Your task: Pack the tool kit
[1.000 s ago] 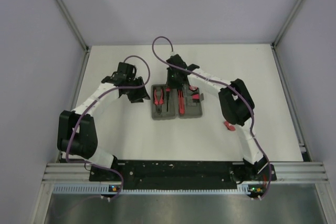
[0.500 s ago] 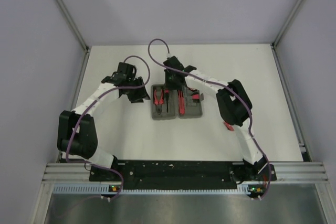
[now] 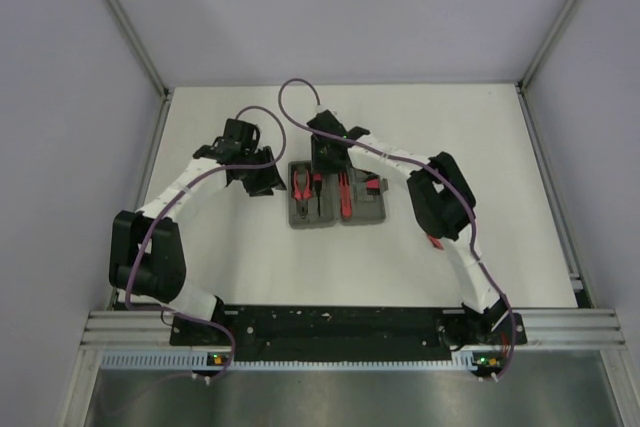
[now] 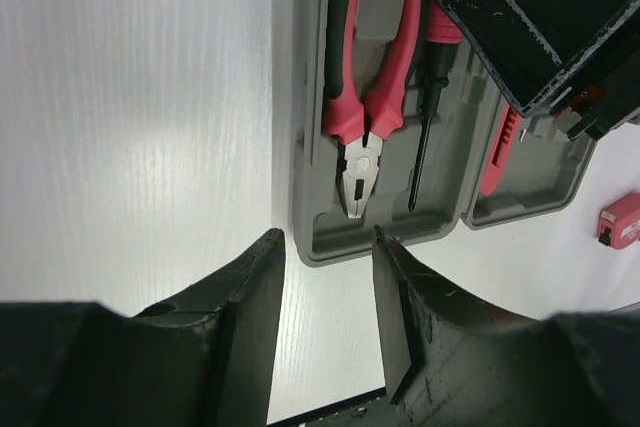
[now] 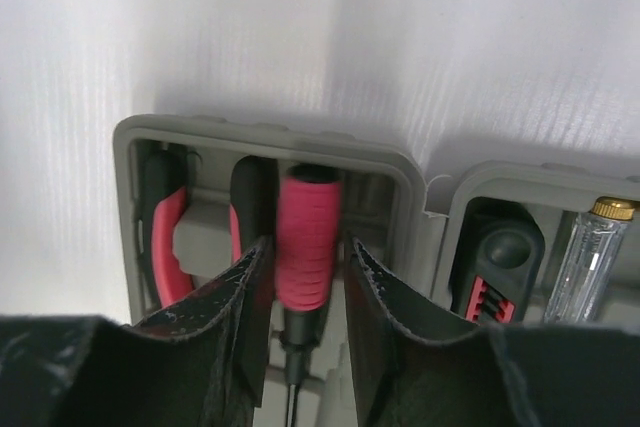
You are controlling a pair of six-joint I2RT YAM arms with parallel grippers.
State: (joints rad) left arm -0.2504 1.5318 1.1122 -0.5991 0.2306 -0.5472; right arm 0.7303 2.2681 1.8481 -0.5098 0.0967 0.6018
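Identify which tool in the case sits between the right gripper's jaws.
The red-handled screwdriver; the pliers beside it and the clear-handled screwdriver lie outside the jaws.

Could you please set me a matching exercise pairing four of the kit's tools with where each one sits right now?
Things: 1 pliers; 2 red-handled screwdriver; 3 clear-handled screwdriver; 4 red tape measure.
Places: A on the table, outside the case; B case half nearest the left gripper; C between the fingers of the right gripper; D case half without pliers.
Pairs: 1-B; 2-C; 3-D; 4-A.
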